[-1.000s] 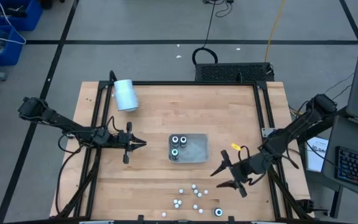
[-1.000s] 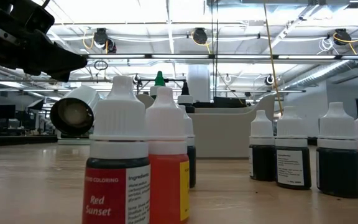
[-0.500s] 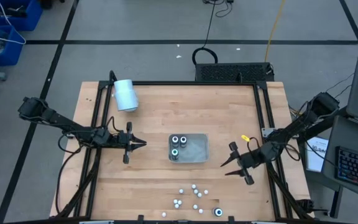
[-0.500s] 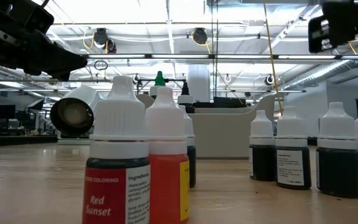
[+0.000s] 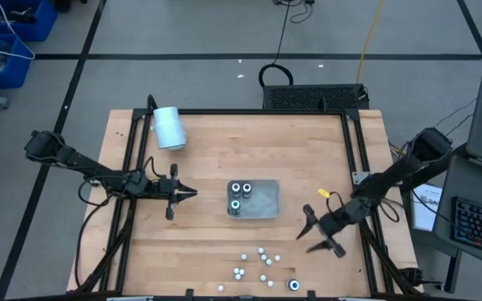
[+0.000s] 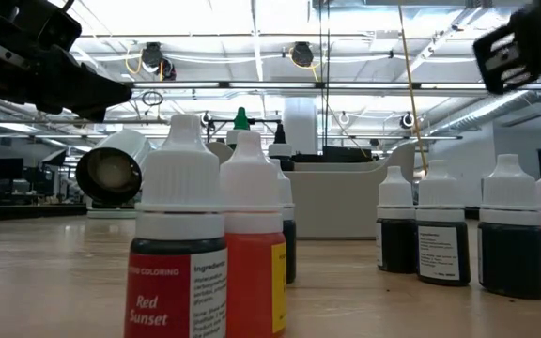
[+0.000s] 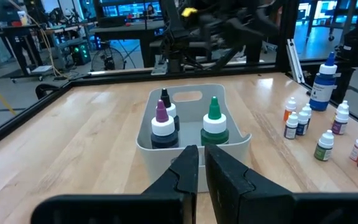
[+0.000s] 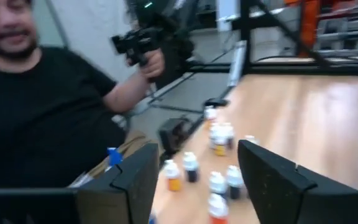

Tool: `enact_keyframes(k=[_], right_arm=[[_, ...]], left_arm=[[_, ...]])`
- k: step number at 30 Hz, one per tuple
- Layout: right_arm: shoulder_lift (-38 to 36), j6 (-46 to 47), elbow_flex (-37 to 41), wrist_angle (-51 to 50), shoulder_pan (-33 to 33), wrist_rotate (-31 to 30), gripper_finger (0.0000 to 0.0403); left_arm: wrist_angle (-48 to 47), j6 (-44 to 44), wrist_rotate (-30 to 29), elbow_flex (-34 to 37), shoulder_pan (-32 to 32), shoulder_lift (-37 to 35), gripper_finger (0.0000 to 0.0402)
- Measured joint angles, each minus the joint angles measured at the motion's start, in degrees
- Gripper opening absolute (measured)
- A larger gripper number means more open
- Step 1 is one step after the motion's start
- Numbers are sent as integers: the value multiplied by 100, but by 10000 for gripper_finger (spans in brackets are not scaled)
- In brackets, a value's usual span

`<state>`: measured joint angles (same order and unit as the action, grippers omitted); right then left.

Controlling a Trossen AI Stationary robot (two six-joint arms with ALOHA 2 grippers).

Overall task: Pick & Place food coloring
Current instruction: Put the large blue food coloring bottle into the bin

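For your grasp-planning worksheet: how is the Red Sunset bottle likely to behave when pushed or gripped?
The Red Sunset bottle stands tall and narrow, so a high push probably tips it. Once down, its round body may roll. Its glossy label suggests it might slip.

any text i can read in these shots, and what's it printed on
"Red Sunset": front label of the nearest red bottle, low view.
"COLORING": top band of that label; the word before it is cut off.
"Ingredi...": its side panel, the rest too small.
Label on the dark bottle: too small to read.
Elsewhere: none legible.
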<state>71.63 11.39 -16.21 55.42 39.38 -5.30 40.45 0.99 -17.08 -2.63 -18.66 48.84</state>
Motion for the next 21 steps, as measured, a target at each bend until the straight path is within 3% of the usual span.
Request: enact_keyframes(k=[11, 21], right_arm=[[1778, -144, -1696, -838, 540, 76, 266], [2564, -80, -2006, -655, 750, 70, 274]], left_arm=[[-35, -157, 0, 0, -1, 2, 37], [-46, -224, 0, 0, -2, 1, 37]])
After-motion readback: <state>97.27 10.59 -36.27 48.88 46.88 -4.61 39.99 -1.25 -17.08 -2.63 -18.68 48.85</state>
